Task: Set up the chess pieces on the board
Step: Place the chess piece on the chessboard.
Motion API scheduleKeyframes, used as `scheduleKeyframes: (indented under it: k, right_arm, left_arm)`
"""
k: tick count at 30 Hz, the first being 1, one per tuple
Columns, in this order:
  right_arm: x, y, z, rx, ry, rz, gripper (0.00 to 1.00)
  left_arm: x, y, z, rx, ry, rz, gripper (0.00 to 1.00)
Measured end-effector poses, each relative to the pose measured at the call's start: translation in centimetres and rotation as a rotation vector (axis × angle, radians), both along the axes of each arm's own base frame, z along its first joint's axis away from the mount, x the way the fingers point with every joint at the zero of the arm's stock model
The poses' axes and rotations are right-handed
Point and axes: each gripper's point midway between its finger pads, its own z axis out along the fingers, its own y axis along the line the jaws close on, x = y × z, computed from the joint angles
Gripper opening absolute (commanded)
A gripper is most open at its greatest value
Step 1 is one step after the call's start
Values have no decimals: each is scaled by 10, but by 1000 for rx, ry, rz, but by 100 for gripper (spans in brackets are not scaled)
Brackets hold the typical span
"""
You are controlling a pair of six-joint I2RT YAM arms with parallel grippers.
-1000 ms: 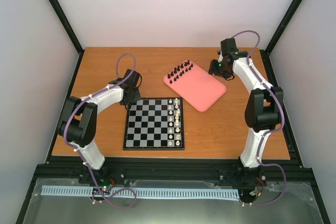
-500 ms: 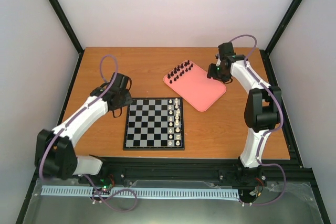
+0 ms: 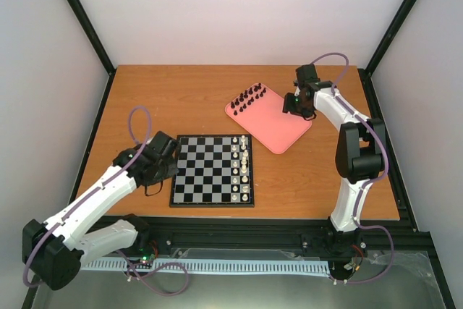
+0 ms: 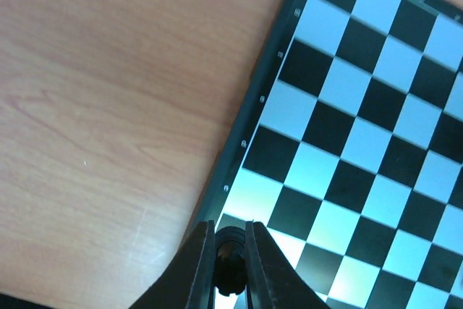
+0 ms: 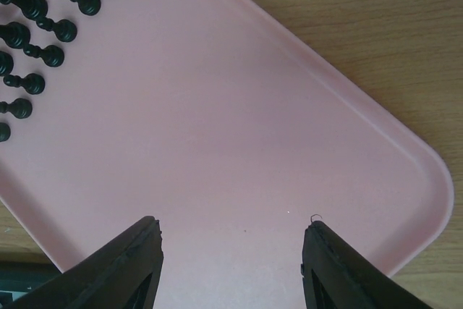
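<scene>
The board lies at the table's front, a little left of centre, with white pieces in two columns along its right side. My left gripper sits at the board's left edge, shut on a tiny black chess piece held over the board's border. Several black chess pieces stand in rows at the far-left corner of the pink tray; in the right wrist view they are at top left. My right gripper hangs open and empty over the tray's bare right part.
The white pieces fill the board's right two columns. Bare wooden table lies left of and behind the board. Black frame posts and white walls enclose the table.
My left arm has swung up and toward me, bringing its gripper from behind the board's far-left corner to the board's left edge. My right gripper has shifted slightly left over the tray.
</scene>
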Motion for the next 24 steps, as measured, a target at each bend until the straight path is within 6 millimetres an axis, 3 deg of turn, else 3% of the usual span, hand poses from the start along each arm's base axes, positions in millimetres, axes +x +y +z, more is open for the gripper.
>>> scheduleKeyframes:
  k: [12, 24]
  right_arm:
    - [-10, 12, -11, -29, 18, 27, 62]
    - [-22, 22, -24, -39, 43, 58, 62]
  left_arm:
    - [-45, -28, -42, 6, 107, -49, 1]
    - [-63, -25, -62, 2, 154, 21, 1]
